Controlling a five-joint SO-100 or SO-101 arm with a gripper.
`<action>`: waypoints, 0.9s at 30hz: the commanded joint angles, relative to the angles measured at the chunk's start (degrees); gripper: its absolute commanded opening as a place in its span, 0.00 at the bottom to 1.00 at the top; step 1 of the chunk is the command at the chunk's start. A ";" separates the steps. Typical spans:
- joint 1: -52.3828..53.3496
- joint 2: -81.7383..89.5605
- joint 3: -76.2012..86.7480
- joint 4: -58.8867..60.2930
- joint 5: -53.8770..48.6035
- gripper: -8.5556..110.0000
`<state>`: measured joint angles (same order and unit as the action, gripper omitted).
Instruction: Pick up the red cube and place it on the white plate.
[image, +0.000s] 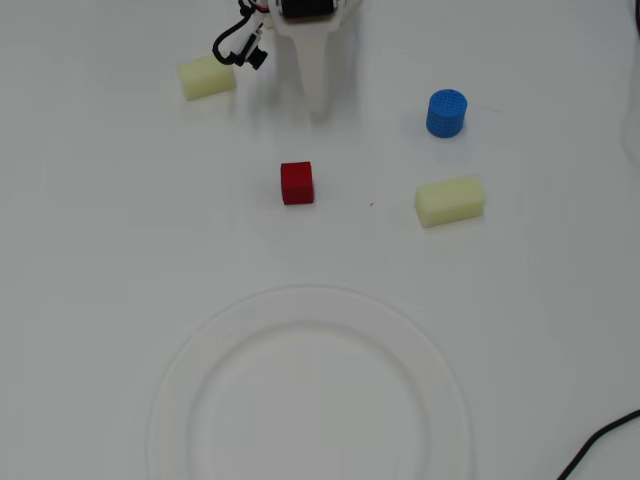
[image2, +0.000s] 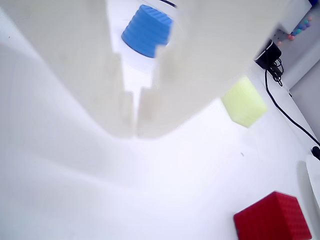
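The red cube (image: 297, 183) rests on the white table just above the middle of the overhead view; the wrist view shows it at the bottom right (image2: 272, 219). The white plate (image: 310, 305) fills the lower centre of the overhead view, with only a sliver of its rim (image2: 315, 175) at the wrist view's right edge. My white gripper (image: 317, 105) points down from the top edge, a short way above the cube and apart from it. In the wrist view the gripper (image2: 135, 131) has its fingers pressed together, holding nothing.
A blue cylinder (image: 446, 113) stands at the upper right, with a pale-yellow foam block (image: 450, 200) below it. Another yellow block (image: 207, 77) lies at the upper left beside the arm's black cable (image: 237, 45). A black cable (image: 600, 445) crosses the bottom-right corner.
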<state>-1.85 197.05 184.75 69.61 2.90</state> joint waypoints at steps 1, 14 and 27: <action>0.70 0.35 0.53 -0.18 -0.35 0.07; 0.70 0.35 0.53 -0.26 -0.35 0.07; 0.53 -7.56 -11.51 -2.81 0.35 0.07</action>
<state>-1.49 195.38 178.24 69.17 3.25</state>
